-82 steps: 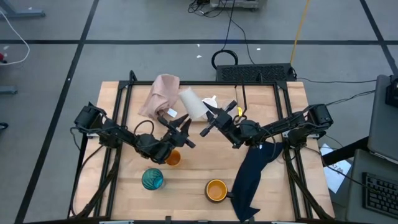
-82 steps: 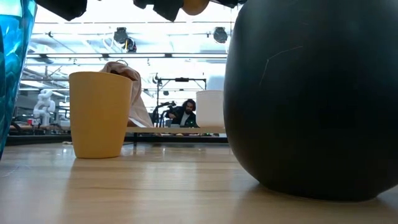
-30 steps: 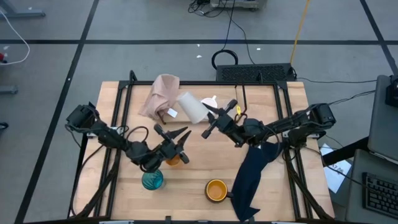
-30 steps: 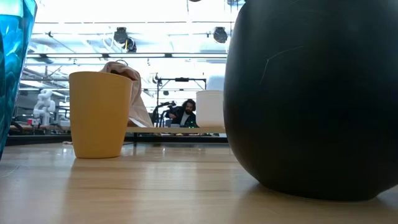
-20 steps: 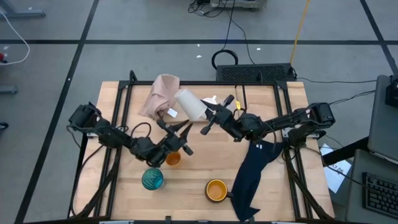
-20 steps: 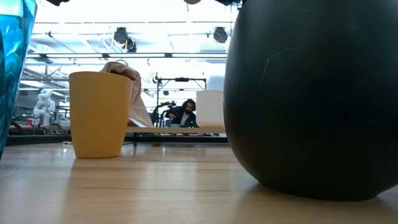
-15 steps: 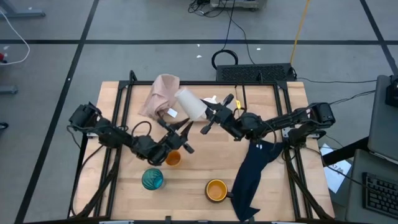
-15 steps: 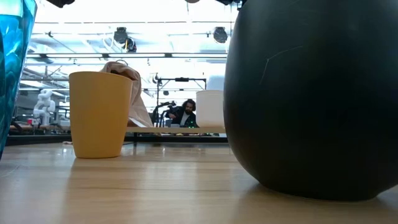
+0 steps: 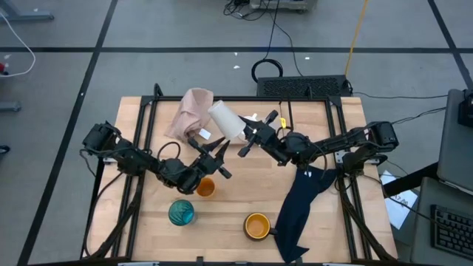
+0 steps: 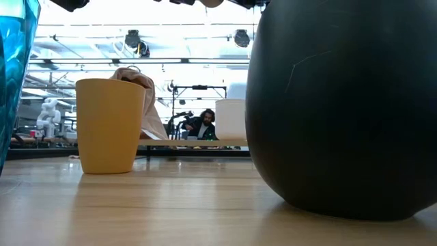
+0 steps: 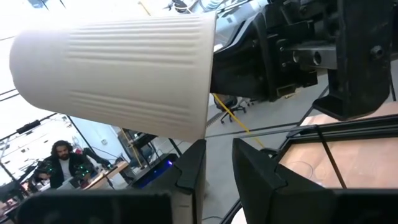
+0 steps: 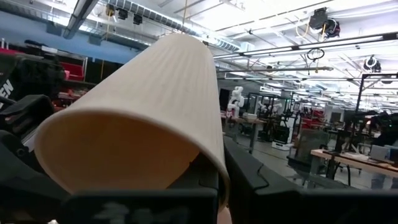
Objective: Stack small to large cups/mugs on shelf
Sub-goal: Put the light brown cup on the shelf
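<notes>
My right gripper (image 9: 246, 139) is shut on a ribbed beige cup (image 9: 224, 120), held on its side above the far middle of the table. My left gripper (image 9: 214, 157) stands open just to the near side of that cup (image 11: 118, 74) and lower, pointing at it, with nothing between its fingers. A small orange cup (image 9: 205, 187), a teal glass (image 9: 181, 213) and an orange-yellow mug (image 9: 256, 225) stand upright on the table. A white mug (image 10: 232, 119) stands on the shelf (image 10: 194, 152) at the far side. My right gripper holds the beige cup by its rim (image 12: 214, 163), one finger inside the mouth and one outside the wall. The fingers come roughly level from the table's right. The cup is lifted clear and lies sideways, mouth toward the gripper and bottom (image 11: 25, 62) pointing away.
A pink cloth (image 9: 194, 111) lies at the far left. A navy cloth (image 9: 301, 199) runs from the middle right to the near edge. In the low view the mug's dark wall (image 10: 341, 109) fills the right. A person (image 10: 203, 125) sits in the room behind.
My left gripper has barely moved, only turning a little. Its fingers keep the same gap. The cups on the table have stayed in place.
</notes>
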`<action>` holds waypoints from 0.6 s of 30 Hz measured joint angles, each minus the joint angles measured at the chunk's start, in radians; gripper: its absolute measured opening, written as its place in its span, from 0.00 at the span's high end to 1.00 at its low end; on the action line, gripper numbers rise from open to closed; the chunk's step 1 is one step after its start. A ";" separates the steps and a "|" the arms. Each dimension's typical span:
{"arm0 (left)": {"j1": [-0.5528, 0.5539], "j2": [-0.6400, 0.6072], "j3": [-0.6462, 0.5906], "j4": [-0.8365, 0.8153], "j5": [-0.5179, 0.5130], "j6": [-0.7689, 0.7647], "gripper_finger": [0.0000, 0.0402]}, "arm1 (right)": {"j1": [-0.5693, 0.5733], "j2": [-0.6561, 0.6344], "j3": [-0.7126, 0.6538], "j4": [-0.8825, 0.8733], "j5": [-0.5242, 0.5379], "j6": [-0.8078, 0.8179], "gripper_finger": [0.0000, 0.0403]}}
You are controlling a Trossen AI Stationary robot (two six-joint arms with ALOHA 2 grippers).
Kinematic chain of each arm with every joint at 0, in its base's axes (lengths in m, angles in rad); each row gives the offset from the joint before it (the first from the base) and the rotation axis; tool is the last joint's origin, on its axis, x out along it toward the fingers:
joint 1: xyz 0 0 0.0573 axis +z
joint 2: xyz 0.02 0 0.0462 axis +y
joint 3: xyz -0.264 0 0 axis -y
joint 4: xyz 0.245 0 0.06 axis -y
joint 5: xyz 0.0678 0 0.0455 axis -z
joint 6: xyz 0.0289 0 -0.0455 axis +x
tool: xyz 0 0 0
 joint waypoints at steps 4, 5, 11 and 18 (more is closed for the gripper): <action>-0.009 0.000 0.000 0.001 -0.009 0.003 0.80 | -0.007 0.000 0.000 -0.004 -0.004 -0.004 1.00; -0.012 0.000 0.000 0.003 -0.017 0.004 0.80 | -0.007 0.000 0.000 -0.007 -0.005 -0.007 1.00; -0.026 0.000 0.000 0.007 -0.037 0.015 0.80 | -0.015 0.002 0.000 -0.026 0.016 -0.010 1.00; -0.010 0.000 0.000 0.013 -0.031 0.011 0.80 | -0.015 0.002 -0.001 -0.030 0.021 0.012 1.00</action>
